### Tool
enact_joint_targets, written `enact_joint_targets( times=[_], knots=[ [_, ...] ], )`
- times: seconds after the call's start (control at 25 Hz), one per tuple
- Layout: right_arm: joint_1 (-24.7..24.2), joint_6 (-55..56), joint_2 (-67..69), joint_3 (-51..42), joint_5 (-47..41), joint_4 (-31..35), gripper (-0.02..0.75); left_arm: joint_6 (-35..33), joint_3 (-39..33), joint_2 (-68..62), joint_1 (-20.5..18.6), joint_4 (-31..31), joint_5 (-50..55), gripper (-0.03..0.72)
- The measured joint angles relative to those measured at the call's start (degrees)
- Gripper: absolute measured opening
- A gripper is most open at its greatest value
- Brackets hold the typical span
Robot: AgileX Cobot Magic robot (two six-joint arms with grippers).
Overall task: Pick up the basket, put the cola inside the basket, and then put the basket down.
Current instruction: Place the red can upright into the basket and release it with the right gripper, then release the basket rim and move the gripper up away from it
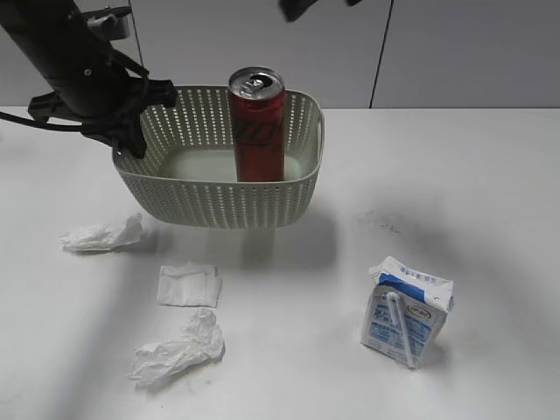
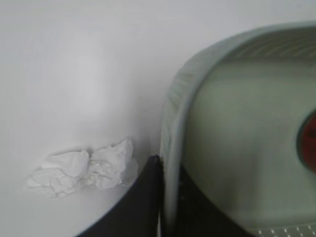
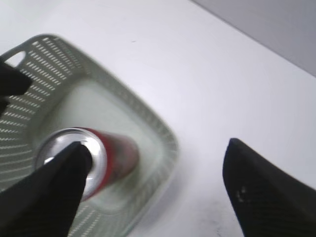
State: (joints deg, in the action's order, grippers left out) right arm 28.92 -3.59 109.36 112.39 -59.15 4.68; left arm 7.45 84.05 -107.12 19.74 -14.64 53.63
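Observation:
The sage-green basket [image 1: 219, 203] hangs a little above the white table, casting a shadow below it. My left gripper [image 1: 131, 131] is shut on its left wall; in the left wrist view the jaws [image 2: 165, 197] pinch the basket rim [image 2: 173, 123]. The red cola can [image 1: 256, 127] stands upright inside the basket. In the right wrist view the can [image 3: 116, 155] and the basket [image 3: 163, 143] lie below my right gripper [image 3: 158, 163], which is open, empty and high above the basket. Only its tip [image 1: 302, 7] shows at the top of the exterior view.
A white-and-blue milk carton [image 1: 407, 311] stands at the front right. Three crumpled tissues lie on the left: one [image 1: 101, 234] by the basket, also in the left wrist view [image 2: 84, 168], a flat one [image 1: 188, 285], and one at the front [image 1: 175, 352].

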Motion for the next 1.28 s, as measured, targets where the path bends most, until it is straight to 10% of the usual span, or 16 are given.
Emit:
enact_joint_targets(
  times=[0.48,0.96,1.28],
  knots=[
    [-26.33,0.77,-10.11,-12.65,-8.82,-1.45,0.578,5.66,0.00,-5.32,2.79,-2.16,-3.71,0.002],
    [-29.24,-1.13,-41.28,-46.16,0.84,-1.41,0.575,7.85,0.00,-9.05,6.28,-1.11,-8.86,0.016],
    [-29.24,-1.27,-64.63,-65.44,4.78,-1.26,0.573,8.21,0.06,-8.92,6.28,-1.08,-11.57,0.356]
  ],
)
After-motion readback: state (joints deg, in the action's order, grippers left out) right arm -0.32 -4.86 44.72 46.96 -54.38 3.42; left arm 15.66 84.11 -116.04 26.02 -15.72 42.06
